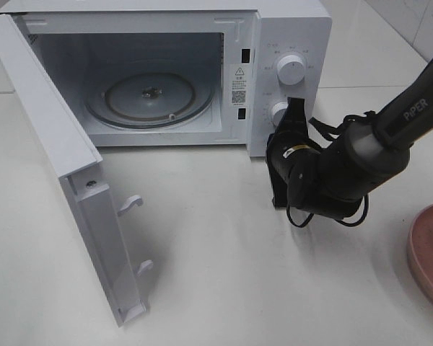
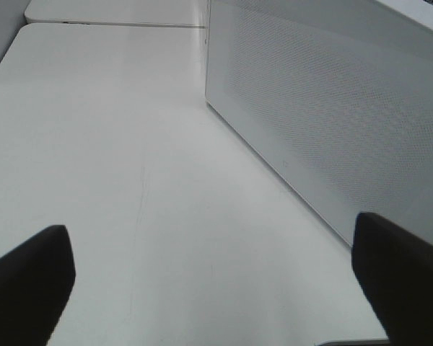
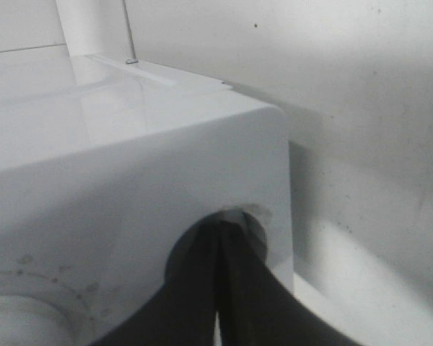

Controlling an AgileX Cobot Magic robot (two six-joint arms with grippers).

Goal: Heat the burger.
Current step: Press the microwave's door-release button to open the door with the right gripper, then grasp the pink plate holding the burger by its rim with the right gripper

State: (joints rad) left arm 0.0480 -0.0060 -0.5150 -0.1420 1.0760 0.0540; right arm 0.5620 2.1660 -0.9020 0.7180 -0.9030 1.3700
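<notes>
The burger is out of view in every frame. The white microwave (image 1: 292,29) stands at the back with its door (image 1: 50,137) swung wide to the left, and the glass turntable (image 1: 150,97) inside is bare. My right gripper (image 1: 294,107) is shut, its tips against the control panel beside the lower knob (image 1: 278,112). In the right wrist view the shut fingers (image 3: 202,288) meet at the microwave's front face (image 3: 130,187), holding nothing. My left gripper (image 2: 213,245) is open over bare table next to the microwave's perforated open door (image 2: 332,108). It is not in the exterior high view.
A pink plate (image 1: 429,252) shows at the right edge of the table, its visible part bare. The upper knob (image 1: 291,70) sits above the right gripper. The open door juts far toward the table's front left, its latch hooks (image 1: 132,204) pointing right.
</notes>
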